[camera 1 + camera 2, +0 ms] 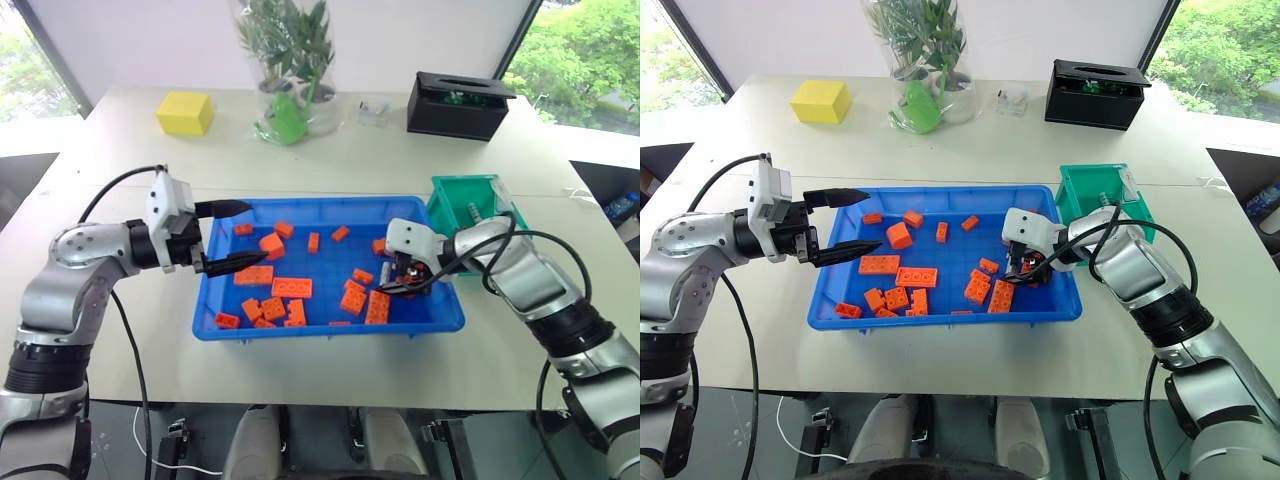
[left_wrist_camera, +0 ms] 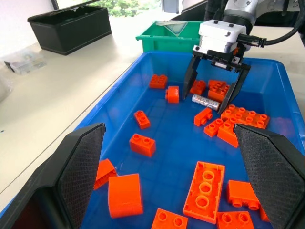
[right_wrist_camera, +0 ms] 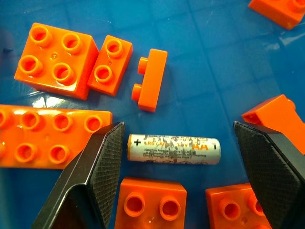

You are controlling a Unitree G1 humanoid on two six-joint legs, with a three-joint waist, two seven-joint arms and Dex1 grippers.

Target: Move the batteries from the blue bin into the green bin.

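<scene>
Right claw [image 2: 217, 93]: apart — straddling a battery [image 3: 173, 149] near the blue bin's [image 1: 330, 324] right edge.
Left claw [image 1: 232, 236]: apart — empty, over the bin's left edge.

The left arm reaches in from the side, its black two-fingered left gripper [image 1: 228, 236] held nearly level, fingers spread apart. The right arm bends inward — its black two-fingered right gripper [image 2: 217, 88] tilts steeply downward, fingers [image 3: 102, 167] parted wide — empty.
</scene>
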